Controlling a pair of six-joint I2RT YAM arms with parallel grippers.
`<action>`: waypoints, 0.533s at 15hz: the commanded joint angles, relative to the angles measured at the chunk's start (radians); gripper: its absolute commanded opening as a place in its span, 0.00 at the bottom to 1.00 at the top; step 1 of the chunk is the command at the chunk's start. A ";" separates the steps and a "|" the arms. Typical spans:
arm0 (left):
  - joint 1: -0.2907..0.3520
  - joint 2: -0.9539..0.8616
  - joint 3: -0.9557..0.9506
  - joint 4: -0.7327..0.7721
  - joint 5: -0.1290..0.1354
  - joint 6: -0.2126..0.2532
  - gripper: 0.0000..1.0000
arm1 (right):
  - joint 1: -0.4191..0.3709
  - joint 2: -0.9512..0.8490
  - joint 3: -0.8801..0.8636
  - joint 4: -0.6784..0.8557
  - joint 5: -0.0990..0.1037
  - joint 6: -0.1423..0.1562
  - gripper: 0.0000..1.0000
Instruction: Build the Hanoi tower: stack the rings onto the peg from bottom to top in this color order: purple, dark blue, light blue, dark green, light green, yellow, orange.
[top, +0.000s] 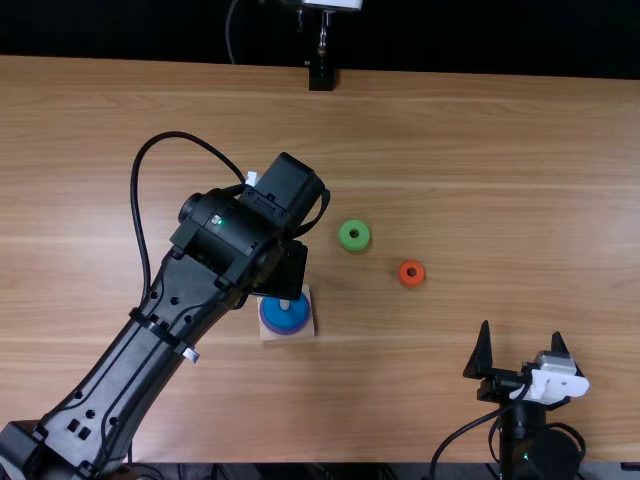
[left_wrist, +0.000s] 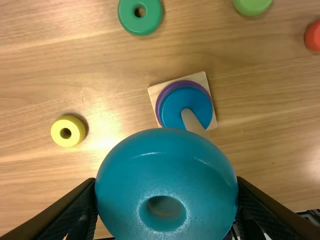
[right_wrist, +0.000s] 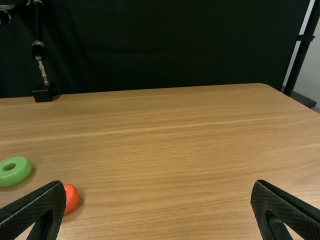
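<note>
The left arm (top: 140, 365) has its jaws clamped on the outer sides of the light blue ring (left_wrist: 166, 172), so the hole stays free to receive the peg (left_wrist: 193, 121). Purple ring (left_wrist: 158, 106) and dark blue ring (left_wrist: 175, 107) already sit around this peg, on the wooden base (left_wrist: 201, 79); therefore light blue seems the correct next one. Probably the hole must first be aligned, because a ring off centre could catch the tip. On the counter (top: 520, 200), dark green (left_wrist: 129, 17), yellow (left_wrist: 76, 131), light green (top: 345, 244) and orange (top: 402, 275) rings lie separately, easy to grasp. The right arm's jaws stand apart, empty.
</note>
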 joint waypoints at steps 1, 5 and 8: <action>-0.016 0.031 0.036 0.002 0.001 -0.025 0.00 | -0.010 -0.012 -0.012 -0.029 0.001 0.002 1.00; -0.044 0.089 0.077 0.006 0.001 -0.026 0.00 | -0.010 -0.012 -0.012 -0.029 -0.001 0.002 1.00; -0.054 0.113 0.105 0.002 0.001 -0.026 0.00 | -0.011 -0.012 -0.012 -0.029 0.001 0.002 1.00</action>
